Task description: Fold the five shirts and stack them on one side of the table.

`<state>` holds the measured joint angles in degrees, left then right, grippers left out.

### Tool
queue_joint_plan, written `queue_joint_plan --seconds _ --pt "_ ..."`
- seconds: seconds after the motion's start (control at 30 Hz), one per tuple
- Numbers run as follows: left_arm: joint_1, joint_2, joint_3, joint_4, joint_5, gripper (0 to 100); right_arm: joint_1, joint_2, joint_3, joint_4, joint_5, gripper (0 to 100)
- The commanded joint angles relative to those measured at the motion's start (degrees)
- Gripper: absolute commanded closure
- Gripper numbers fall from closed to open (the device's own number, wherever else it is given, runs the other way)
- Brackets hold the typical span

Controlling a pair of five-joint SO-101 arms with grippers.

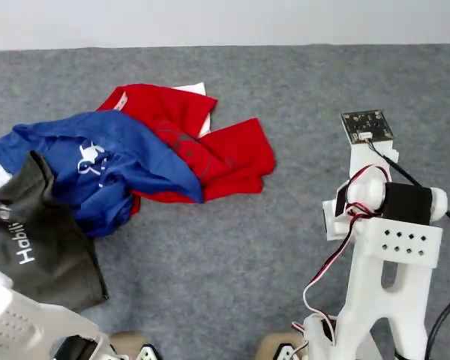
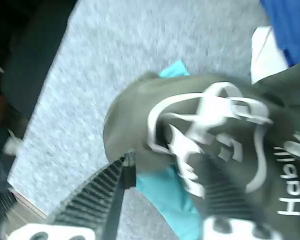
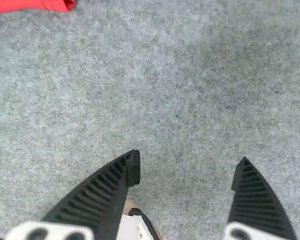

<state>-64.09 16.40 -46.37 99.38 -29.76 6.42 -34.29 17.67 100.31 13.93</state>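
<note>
- The left end effector (image 2: 167, 165) is partly open above a bunch of the dark shirt (image 2: 135, 125). The fabric with its white print lies below the two ribbed fingers (image 2: 107, 192).
- Below that end effector the dark shirt spreads outward, and its lettered part lies beside one finger.
- A teal shirt (image 2: 165, 195) lies just under the left end effector. It peeks out below the dark shirt's edge and again at its far edge.
- Beyond the left end effector, past the dark shirt, are a strip of white cloth (image 2: 262, 50) and then the blue shirt (image 2: 290, 25).
- In the high view the blue shirt (image 1: 112, 157) lies crumpled, overlapping the dark shirt on one side and the red shirt (image 1: 232, 157) on the other.
- A corner of white cloth pokes out from under the red shirt's far edge.
- The right end effector (image 3: 188, 165) is released. Its fingers are spread wide with nothing between them, pointing down at the grey table (image 3: 200, 90).
- The red shirt is well apart from the right end effector; a hem shows at the far corner of its wrist view.
- No shirt is folded or stacked; all lie heaped toward the left end effector's side of the table.
</note>
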Motion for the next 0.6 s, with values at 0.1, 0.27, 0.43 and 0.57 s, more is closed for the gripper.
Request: queue_joint_plan --seconds 0.1,0.27,0.43,0.57 --pt "6.6 -9.3 -2.0 1.1 -0.1 67 -0.6 0.0 -2.9 1.6 0.6 69.6" --pt "19.6 -12.7 -2.0 1.1 4.7 68 -0.6 0.0 -2.9 1.6 0.6 69.6" --pt "36.8 -11.8 0.3 1.1 11.6 68 -0.6 0.0 -2.7 1.6 0.4 69.6" --pt "48.4 -8.1 5.3 1.0 17.3 68 -0.4 0.0 -2.6 1.8 0.4 69.6"
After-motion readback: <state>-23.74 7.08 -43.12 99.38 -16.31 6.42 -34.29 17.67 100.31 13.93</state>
